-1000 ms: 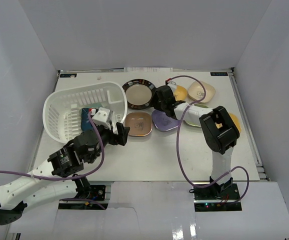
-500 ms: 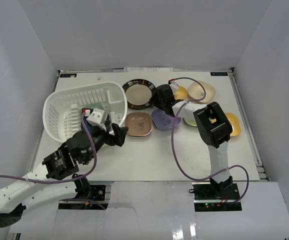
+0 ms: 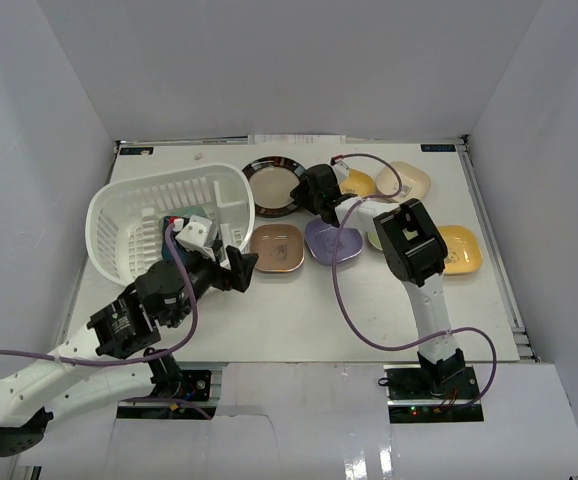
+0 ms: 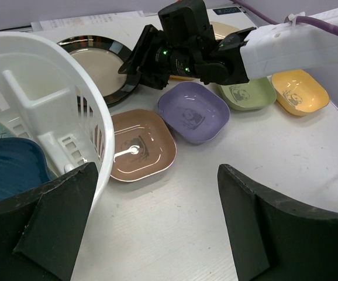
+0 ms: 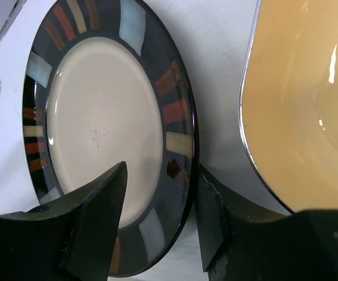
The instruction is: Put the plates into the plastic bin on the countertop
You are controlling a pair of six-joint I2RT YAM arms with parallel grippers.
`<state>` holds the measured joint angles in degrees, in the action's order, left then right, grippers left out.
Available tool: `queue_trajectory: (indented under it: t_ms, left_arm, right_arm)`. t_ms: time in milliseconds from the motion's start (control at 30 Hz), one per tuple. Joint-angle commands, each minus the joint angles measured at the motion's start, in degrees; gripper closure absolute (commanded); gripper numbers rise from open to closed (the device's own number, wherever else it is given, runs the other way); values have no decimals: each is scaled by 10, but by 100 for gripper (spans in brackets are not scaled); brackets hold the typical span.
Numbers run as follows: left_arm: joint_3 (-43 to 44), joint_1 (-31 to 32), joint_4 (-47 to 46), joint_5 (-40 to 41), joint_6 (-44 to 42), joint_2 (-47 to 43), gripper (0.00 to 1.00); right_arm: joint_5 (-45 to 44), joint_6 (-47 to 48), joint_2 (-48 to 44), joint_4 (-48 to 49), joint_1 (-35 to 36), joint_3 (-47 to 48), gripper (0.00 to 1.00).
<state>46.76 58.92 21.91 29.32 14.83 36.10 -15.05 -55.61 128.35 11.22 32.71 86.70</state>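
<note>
- Now the right gripper (image 5: 160, 171) hangs with its jaws parted astride the edge of the round plate (image 5: 104, 129). I cannot tell whether they touch it.
- That plate has a cream centre inside a dark rim set with red, orange, blue and cream blocks.
- It lies flat on the countertop (image 3: 299, 310), between the plastic bin (image 3: 184, 190) and the orange dish (image 5: 300, 99).
- Left gripper (image 4: 157, 170) gapes wide and empty over the brown plate (image 4: 140, 153), beside the bin's wall.
- A dark-blue dish (image 4: 8, 175) lies inside the bin.
</note>
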Motion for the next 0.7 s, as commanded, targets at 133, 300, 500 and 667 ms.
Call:
queue_trajectory:
  t_ms: [133,300,500,667]
  left_arm:
    - [-8,-7,-7,-8,-10,4,6]
    - [-10,-12,-12,-3,-11,-1,6]
    - [-12,-25,-14,2,-11,-2,6]
    - [-4,-38,-22,-5,-3,-8,6]
  right_arm:
    - [13,-90,29,63,-1,0,55]
    - [-6,-121,2,142,-2,-51,83]
    - [-12,-127,-55,244,-4,-103,92]
    - [-23,-104,-131,288,-9,-112,92]
